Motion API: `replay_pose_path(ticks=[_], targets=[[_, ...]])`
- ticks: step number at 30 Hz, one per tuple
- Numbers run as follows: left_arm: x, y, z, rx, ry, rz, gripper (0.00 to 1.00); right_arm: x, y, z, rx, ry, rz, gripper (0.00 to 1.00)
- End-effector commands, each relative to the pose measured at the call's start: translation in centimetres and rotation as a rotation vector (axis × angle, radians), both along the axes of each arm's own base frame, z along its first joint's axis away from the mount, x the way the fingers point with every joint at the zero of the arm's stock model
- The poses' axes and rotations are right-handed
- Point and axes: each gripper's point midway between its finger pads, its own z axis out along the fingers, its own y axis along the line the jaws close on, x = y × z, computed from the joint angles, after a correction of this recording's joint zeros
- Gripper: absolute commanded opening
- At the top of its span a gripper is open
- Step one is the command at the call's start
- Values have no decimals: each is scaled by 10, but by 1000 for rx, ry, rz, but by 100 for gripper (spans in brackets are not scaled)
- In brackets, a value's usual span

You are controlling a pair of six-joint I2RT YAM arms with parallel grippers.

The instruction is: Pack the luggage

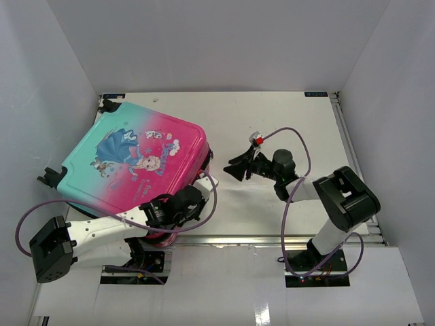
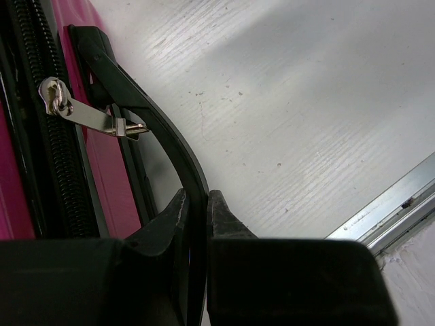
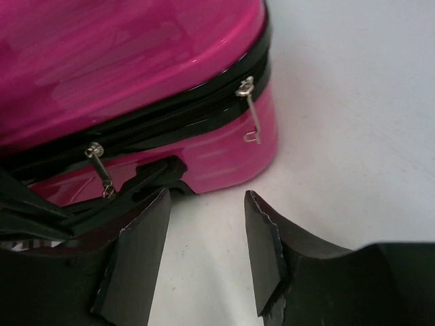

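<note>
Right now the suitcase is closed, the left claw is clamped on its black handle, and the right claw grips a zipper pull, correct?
Not the right claw: the right wrist view shows it open and empty, short of the zipper pulls. The suitcase is closed and the left claw is clamped on the handle.

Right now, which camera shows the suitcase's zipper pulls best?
Right wrist: both zipper pulls hang in plain sight from the black zipper of the suitcase. Left wrist shows only one, close up, beside the handle pinched by the left gripper. Top view shows the suitcase lid, but the pulls are too small to make out.
</note>
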Motion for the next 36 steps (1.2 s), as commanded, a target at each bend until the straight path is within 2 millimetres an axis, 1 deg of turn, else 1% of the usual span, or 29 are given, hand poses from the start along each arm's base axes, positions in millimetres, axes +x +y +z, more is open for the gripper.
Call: replay_pose_path(ticks=[1,2,4,5,11,16,24,26,28,30,32,36], targets=[[-19,-49,49,-308,7,-138,0,-2,31,20,63,-144,225,60],[-21,-46,45,-297,20,-136,0,-2,34,13,60,-123,250,61],[-23,-44,46,-306,22,-141,0,7,42,22,88,-154,270,63],[-25,-44,45,-311,28,-144,0,11,44,15,87,-138,275,64],[-29,-35,49,-307,28,-141,0,37,49,18,77,-186,251,67],[-30,-33,57,-330,14,-142,0,48,53,12,56,-197,256,68],[-31,-34,56,-323,27,-145,0,64,64,3,37,-198,288,68],[-31,-34,57,-327,28,-146,0,59,69,-5,48,-177,347,67],[-32,-34,60,-336,22,-147,0,57,72,-3,71,-178,388,63],[-31,-32,59,-336,17,-141,0,51,75,2,116,-189,438,60],[-31,-32,59,-339,18,-138,0,47,77,5,146,-221,476,55],[-32,-34,61,-343,19,-150,0,41,77,5,194,-178,525,50]])
